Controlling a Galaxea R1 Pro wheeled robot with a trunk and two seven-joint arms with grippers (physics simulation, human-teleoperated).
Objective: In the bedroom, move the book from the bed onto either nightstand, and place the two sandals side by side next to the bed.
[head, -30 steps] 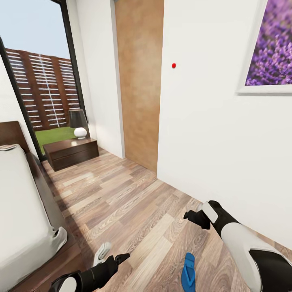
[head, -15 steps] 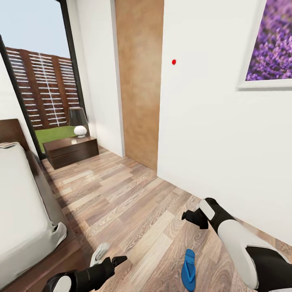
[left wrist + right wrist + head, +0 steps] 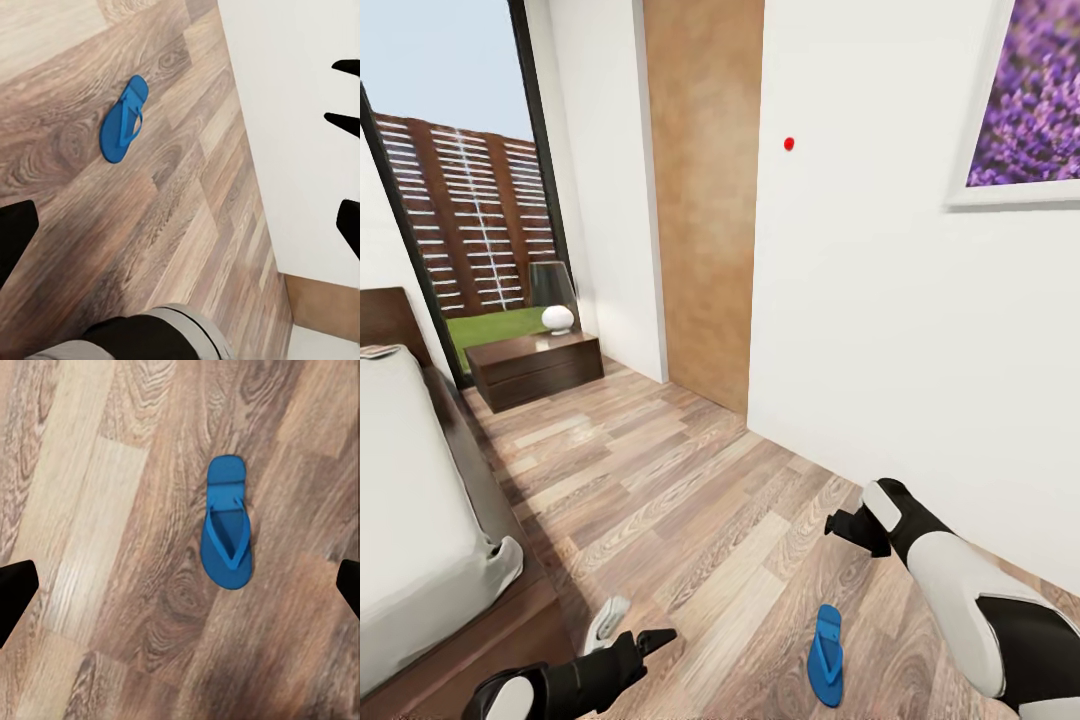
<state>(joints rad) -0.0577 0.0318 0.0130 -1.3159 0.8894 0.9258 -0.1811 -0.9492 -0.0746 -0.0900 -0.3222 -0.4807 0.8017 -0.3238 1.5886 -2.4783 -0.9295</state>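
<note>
One blue sandal [image 3: 826,655] lies flat on the wood floor between my two arms, a short way from the white wall. It also lies under my right wrist camera as the sandal [image 3: 227,532] and farther off as the sandal [image 3: 124,120]. My right gripper [image 3: 847,526] hovers above and just beyond it, open [image 3: 180,589] and holding nothing. My left gripper [image 3: 652,640] is low by the bed's foot corner, open [image 3: 180,229] and empty. The bed [image 3: 420,530] runs along the left. A nightstand [image 3: 535,368] stands at its head by the window. The book is out of view.
A lamp [image 3: 555,295] with a white base sits on the nightstand. A pale grey object [image 3: 606,622] lies on the floor by the bed corner, next to my left gripper. A wooden door panel [image 3: 705,200] and a white wall with a lavender picture [image 3: 1025,110] bound the right side.
The view has shifted slightly. My right gripper has moved a little to the right over the sandal. The left gripper has hardly moved, and the sandal lies where it was.
</note>
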